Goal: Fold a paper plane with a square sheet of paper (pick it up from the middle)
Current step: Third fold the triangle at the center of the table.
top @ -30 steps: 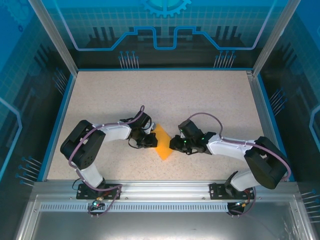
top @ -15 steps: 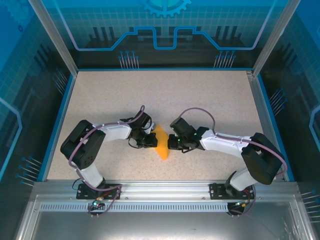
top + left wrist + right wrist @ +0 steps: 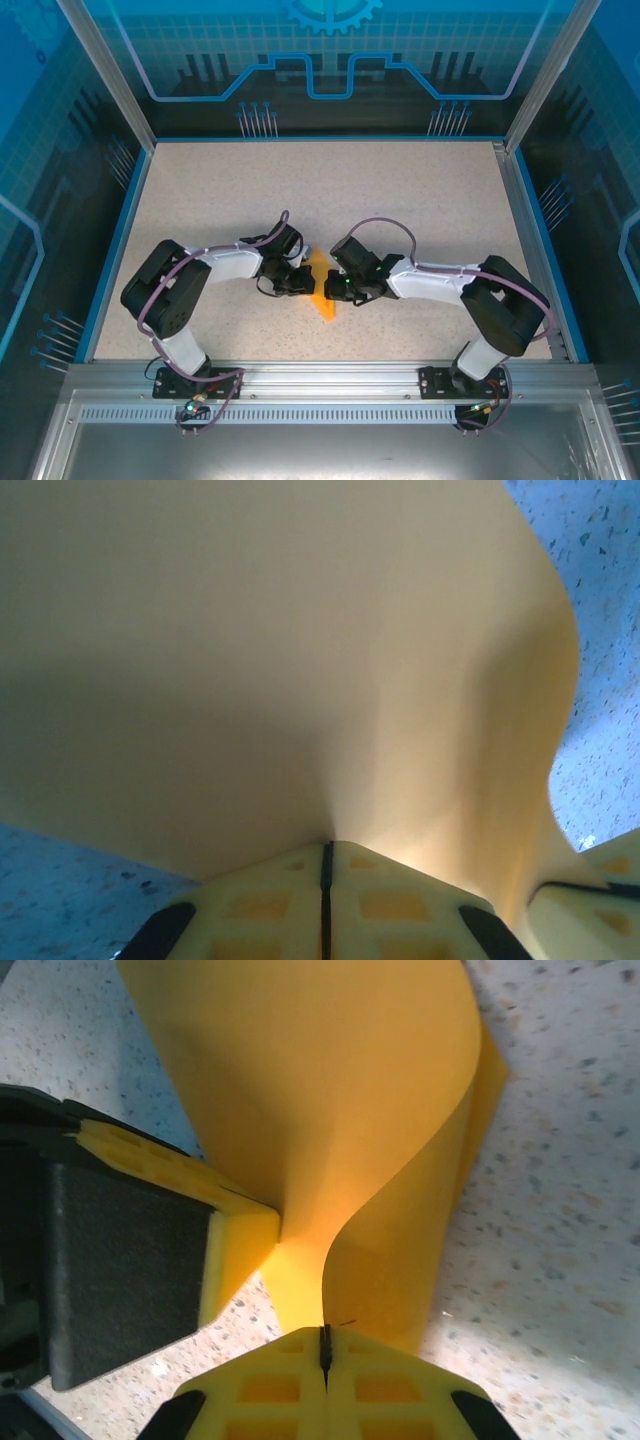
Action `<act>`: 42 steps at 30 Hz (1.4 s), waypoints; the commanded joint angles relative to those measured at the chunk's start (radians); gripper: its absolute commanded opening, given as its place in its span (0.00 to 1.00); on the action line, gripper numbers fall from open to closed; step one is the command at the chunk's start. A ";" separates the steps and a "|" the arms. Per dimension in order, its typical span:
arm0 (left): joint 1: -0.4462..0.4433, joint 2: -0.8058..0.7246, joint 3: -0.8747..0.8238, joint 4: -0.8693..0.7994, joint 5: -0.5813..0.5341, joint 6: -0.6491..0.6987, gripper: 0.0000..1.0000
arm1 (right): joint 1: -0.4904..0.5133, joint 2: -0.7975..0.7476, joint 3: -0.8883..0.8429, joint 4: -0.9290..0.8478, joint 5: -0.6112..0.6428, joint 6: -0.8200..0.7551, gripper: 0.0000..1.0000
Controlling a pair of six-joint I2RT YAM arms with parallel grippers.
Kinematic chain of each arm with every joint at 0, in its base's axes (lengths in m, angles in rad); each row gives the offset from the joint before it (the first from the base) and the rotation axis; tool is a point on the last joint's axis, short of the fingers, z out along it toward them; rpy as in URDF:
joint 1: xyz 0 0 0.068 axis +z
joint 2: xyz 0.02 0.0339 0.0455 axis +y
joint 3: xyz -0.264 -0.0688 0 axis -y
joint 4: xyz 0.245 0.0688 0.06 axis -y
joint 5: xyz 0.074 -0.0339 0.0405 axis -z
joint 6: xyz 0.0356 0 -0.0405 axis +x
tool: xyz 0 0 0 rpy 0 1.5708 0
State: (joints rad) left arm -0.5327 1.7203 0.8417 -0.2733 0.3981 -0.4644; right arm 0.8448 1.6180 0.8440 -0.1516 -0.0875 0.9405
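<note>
The square sheet of paper (image 3: 324, 303) stands bowed above the table (image 3: 400, 200) near its front middle, the left gripper (image 3: 299, 281) clamped on its left part and the right gripper (image 3: 336, 289) on its right (equally near), so the coming crease likely runs away from the bases

Both arms sit folded low, elbows out wide, forearms aimed at each other. The left arm (image 3: 230, 262) reaches toward 3 o'clock, the right arm (image 3: 440, 282) toward 9 o'clock, wrists almost nose to nose. Left pincer (image 3: 303, 281): jaws pressed together, pinching the square sheet of paper (image 3: 324, 303). Right pincer (image 3: 334, 288): jaws clamped on the same sheet too, just beside the left pincer's fingertip (image 3: 235, 1230).
</note>
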 commanded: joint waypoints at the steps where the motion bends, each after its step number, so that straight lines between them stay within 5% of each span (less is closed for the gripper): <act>1: 0.010 0.018 -0.045 -0.064 -0.038 0.015 0.09 | 0.013 0.027 0.015 0.082 -0.052 0.038 0.05; 26: 0.087 -0.113 -0.015 -0.090 0.085 0.002 0.10 | 0.010 0.106 0.029 0.087 -0.061 0.058 0.06; 42: 0.134 0.028 0.046 -0.122 0.027 0.053 0.09 | 0.010 0.103 0.070 0.069 -0.065 0.052 0.06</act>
State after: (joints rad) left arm -0.4076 1.7210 0.8574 -0.3645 0.4431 -0.4408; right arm 0.8448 1.7126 0.8906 -0.0601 -0.1471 1.0042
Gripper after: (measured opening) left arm 0.092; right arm 0.065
